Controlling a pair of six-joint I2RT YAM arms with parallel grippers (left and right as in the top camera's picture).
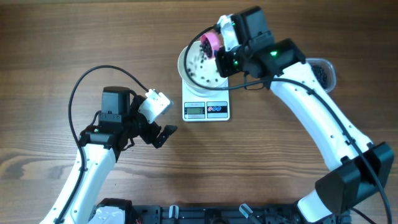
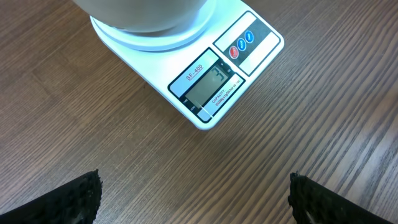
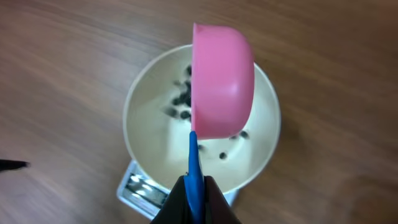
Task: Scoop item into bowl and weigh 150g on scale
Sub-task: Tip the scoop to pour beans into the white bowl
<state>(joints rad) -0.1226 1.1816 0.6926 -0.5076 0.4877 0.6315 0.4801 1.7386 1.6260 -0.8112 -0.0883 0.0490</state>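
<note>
- The left gripper (image 2: 196, 202) hung over bare table (image 2: 87, 130) at the near left. Its jaws were spread wide and it held nothing.
- The scale (image 1: 206, 109) stood at mid-table, beyond and to the right of that gripper, with its display and buttons facing the near edge. Digits showed on the display but could not be read with confidence.
- The bowl (image 1: 191, 70) sat on the scale's platform and covered most of it. Only a thin scatter of the item (image 3: 181, 99) lay on its floor, so the fill was judged well short of target.
- The right gripper (image 3: 194, 196) was pinched tight on the blue handle (image 3: 194, 158) of a pink scoop (image 3: 222, 81).
- The scoop hung above the bowl's middle with its side to the wrist camera and its mouth turned left. Whether any pieces were inside could not be seen.
- Seen from overhead, the scoop's long axis ran from the gripper toward the far left.
- The clear container (image 1: 324, 70) of dark stock lay to the right of the bowl, well apart from the scoop and partly hidden by the right arm (image 1: 311, 118).
- A further scoop was judged to call for a rightward swing. The right arm was plainly the nearer one.
</note>
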